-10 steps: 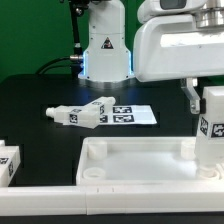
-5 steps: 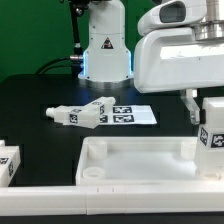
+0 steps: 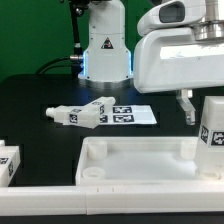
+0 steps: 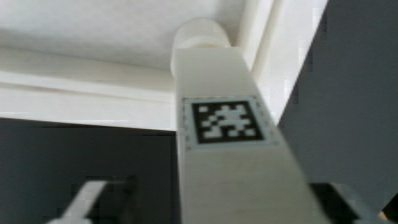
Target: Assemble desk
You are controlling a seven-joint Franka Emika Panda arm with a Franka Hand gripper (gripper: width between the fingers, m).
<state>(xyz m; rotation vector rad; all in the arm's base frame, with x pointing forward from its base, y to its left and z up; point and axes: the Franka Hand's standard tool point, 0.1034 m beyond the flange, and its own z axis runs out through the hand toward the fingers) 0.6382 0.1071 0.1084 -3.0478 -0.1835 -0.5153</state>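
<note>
The white desk tabletop [image 3: 135, 160] lies rim up near the front, with a round socket [image 3: 91, 172] at its near corner on the exterior view's left. One white tagged leg [image 3: 212, 135] stands upright at its corner on the exterior view's right. My gripper [image 3: 200, 108] is over that leg's top and straddles it. One finger [image 3: 185, 106] stands clear of the leg's side. In the wrist view the leg [image 4: 228, 140] runs between the fingers [image 4: 98, 200] with dark gaps, so the gripper [image 4: 222, 205] is open. Two more legs [image 3: 83, 114] lie behind.
The marker board [image 3: 132, 114] lies flat beside the loose legs. Another tagged leg [image 3: 8, 162] sits at the exterior view's left edge. A long white border rail [image 3: 100, 203] runs along the front. The robot base [image 3: 104, 50] stands at the back.
The leg and my gripper have dropped a little, the leg sitting lower at the tabletop corner. Over the last half second little has moved.
</note>
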